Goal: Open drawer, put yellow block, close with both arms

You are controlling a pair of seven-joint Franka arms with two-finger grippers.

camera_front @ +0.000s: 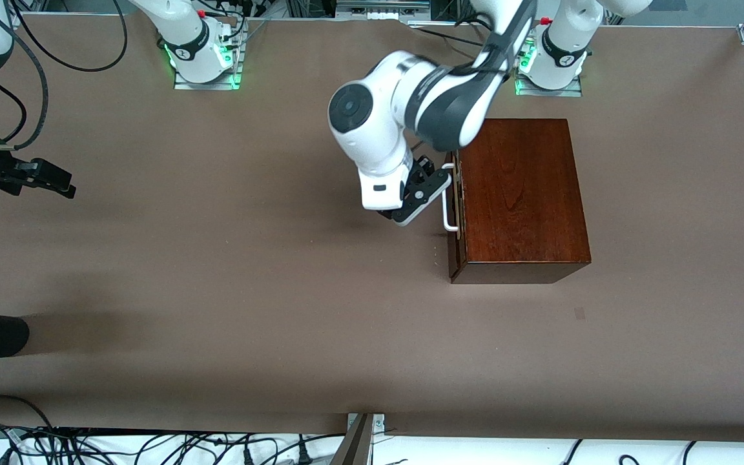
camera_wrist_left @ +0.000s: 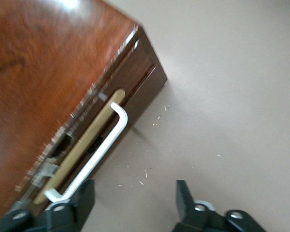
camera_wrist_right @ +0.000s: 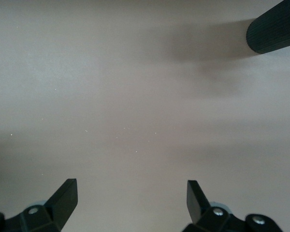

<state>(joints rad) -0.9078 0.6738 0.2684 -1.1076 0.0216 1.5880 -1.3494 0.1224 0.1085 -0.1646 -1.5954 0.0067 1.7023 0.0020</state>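
There was one glossy dark mahogany wooden box [camera_front: 520, 194] with one white U-shaped bar handle [camera_front: 447, 197], plus two white robot arms [camera_front: 398, 123].

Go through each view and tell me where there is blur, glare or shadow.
Front view: sharp; a soft shadow lies on the brown table at the right arm's end. Left wrist view: the glossy dark mahogany box is motion-smeared, with glare on its top. Right wrist view: a dark ribbed cylinder casts a blurred shadow.

Left arm at the shut drawer
Left gripper [camera_front: 425, 194] beside the white handle [camera_front: 447, 197] of the drawer [camera_front: 456, 206]; right gripper [camera_front: 49, 177] waits over the table's [camera_front: 217, 290] right-arm end
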